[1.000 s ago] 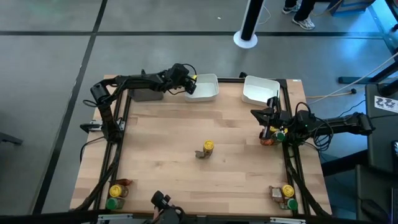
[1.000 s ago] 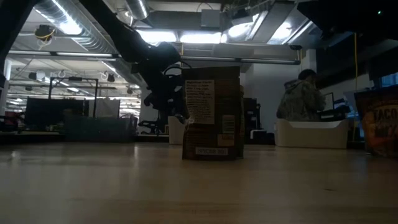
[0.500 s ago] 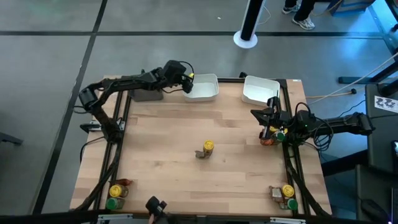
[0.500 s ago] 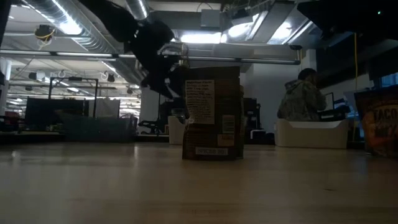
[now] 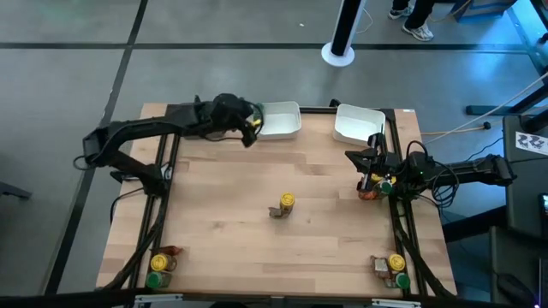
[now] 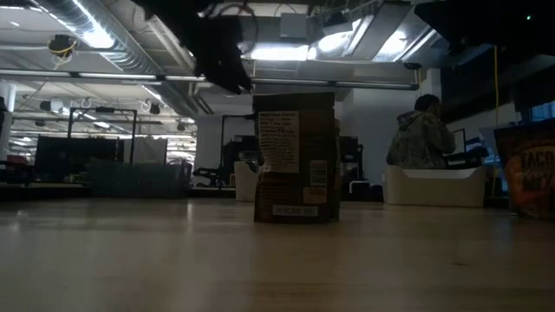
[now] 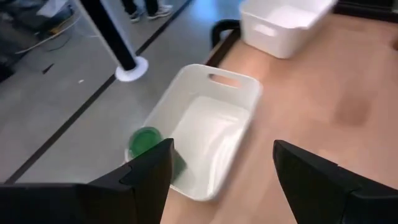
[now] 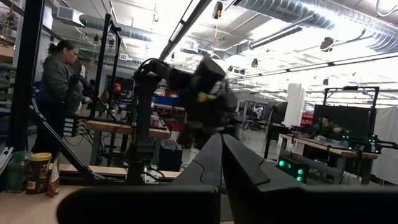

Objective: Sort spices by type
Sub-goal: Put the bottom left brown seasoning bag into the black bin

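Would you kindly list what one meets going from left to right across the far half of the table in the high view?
Left gripper, jaws open → first white tray → second white tray → right gripper, jaws shut, by the jars at the table's right edge.

- A robotics lab in an open industrial hall.
- Exposed ducts (image 8: 292, 15) and strip lights (image 6: 87, 30) hang above the wooden table (image 5: 257, 222).
- Behind the table: workbenches (image 8: 124, 129), monitors (image 6: 65, 156), a seated person (image 6: 421, 130).

Wide bare tabletop (image 5: 223, 197) around one central jar (image 5: 287, 202) (clusters at corners).
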